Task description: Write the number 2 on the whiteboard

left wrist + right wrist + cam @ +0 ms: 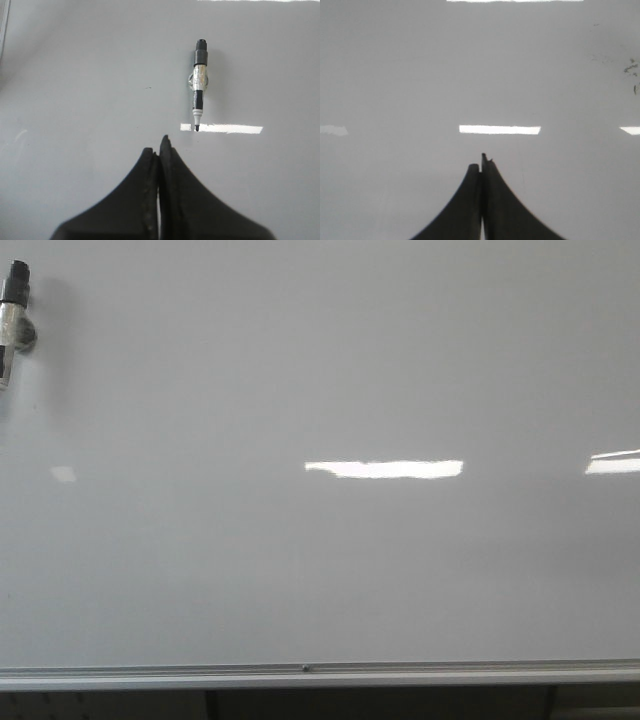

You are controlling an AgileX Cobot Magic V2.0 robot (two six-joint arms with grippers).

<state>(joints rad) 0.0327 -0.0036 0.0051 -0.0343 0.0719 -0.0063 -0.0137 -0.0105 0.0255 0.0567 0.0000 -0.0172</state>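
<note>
The whiteboard fills the front view, glossy grey-white, with a silver rail along its bottom edge. No number 2 shows on it. A marker with a black cap end and clear band hangs in a clip at the board's upper left; the same marker shows in the left wrist view, tip uncapped, beyond my fingers. My left gripper is shut with nothing in it, short of the marker. My right gripper is shut and empty, facing bare whiteboard.
Bright light reflections lie across the board's middle and right. Faint dark smudges mark the board in the right wrist view. The silver rail bounds the board at the bottom, with dark space beneath it.
</note>
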